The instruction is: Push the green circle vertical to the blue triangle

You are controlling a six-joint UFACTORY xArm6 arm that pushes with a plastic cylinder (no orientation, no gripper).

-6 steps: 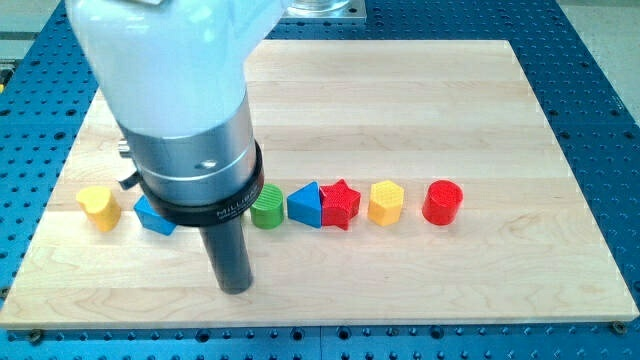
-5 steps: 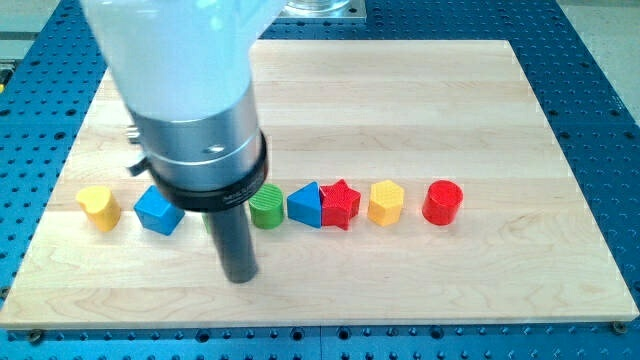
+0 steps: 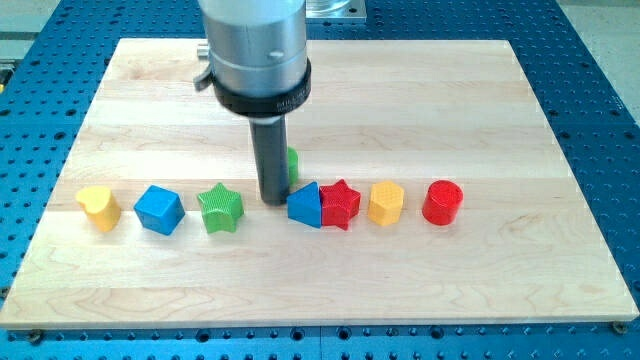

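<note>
No readable writing. My tip (image 3: 273,199) rests on the bench (image 3: 500,270), hiding most of the green circle (image 3: 292,163) above the blue triangle (image 3: 305,205); no claw shows.

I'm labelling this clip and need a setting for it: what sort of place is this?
Probably a robotics lab bench: a wooden board of coloured blocks lies on a blue perforated table, with my tip beside the blue triangle.
</note>
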